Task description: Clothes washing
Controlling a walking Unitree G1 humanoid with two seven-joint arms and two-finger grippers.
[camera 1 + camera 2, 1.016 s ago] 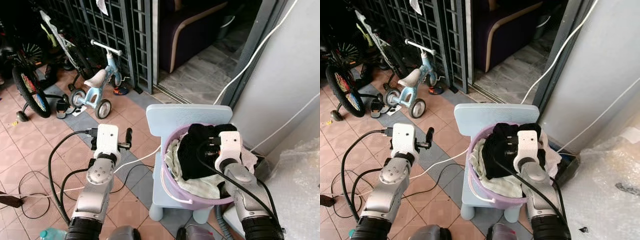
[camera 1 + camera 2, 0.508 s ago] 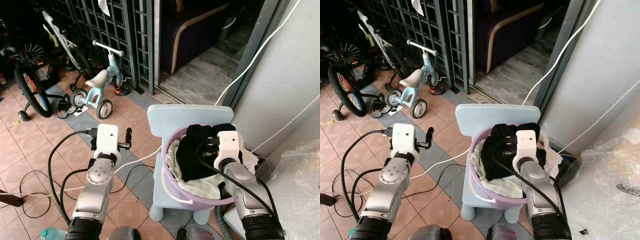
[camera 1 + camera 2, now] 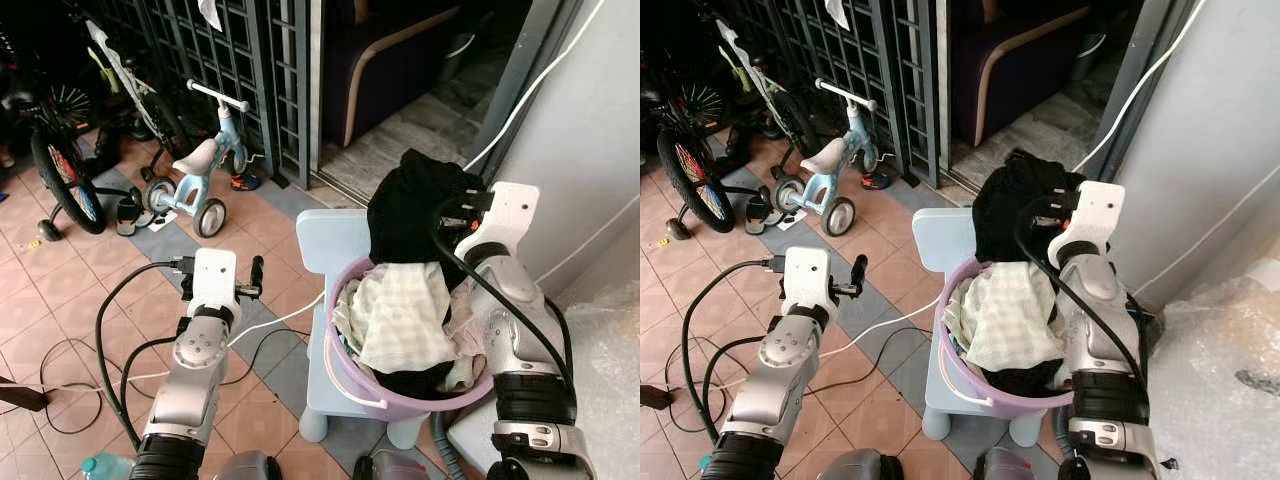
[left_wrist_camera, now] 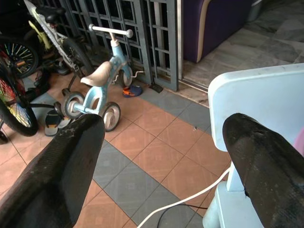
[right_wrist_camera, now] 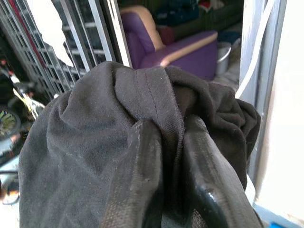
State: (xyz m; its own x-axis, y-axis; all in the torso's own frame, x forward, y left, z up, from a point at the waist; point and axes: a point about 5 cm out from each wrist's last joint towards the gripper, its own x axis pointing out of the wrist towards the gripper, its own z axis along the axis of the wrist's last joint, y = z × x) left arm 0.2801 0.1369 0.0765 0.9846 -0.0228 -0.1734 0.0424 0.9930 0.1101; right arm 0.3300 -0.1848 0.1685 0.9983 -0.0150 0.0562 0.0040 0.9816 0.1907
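Black cloth held up over the purple wash tub

The right gripper (image 5: pixel 166 166) has its 2 black fingers pinched tight on a fold of the black cloth (image 3: pixel 415 215), which hangs bunched above the purple tub (image 3: pixel 350 375) on the pale blue chair (image 3: pixel 335 240). To do this step well, I think it should lift straight up until the loose end is free of the tub, so nothing else drags out. The cloth looks soft, thin and floppy, with a sewn seam near the grip. A pale checked cloth (image 3: pixel 400 315) lies crumpled on top of the pile inside the round, smooth plastic tub. The left gripper (image 4: pixel 166 156) waits beside the chair with its fingers wide apart, holding nothing.
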